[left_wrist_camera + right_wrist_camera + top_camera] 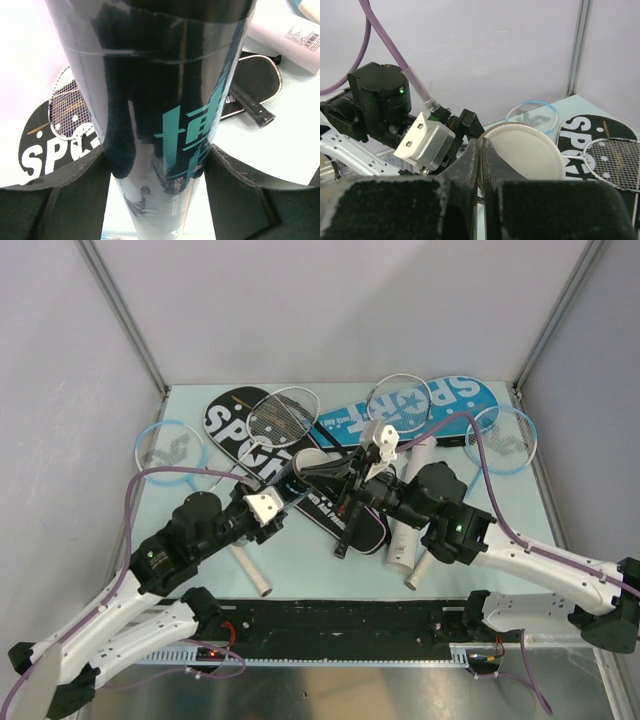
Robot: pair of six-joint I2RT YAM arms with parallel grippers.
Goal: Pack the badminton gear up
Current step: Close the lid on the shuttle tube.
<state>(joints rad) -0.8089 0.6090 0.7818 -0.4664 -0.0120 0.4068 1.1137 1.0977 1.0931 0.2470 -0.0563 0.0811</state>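
Lying nearest the bases on the table (320,580): white tube (399,540), just beside the right arm. Next, left end effector (157,195) clamped wide around black tube (160,100), one finger on each side, tube tilted with its capped end up. Right end effector (480,150) closed tight, tips at the rim of the white cap (525,150); pinching it or only touching, cannot tell. Black cover (355,525) with white print lies under both wrists. Farther back: black SPORT cover (232,420) with silver racket (283,415) on it, and blue cover (440,405) with second silver racket (398,400) on it. Left blue racket (170,448) and right blue racket (502,437) lie at the far side edges.
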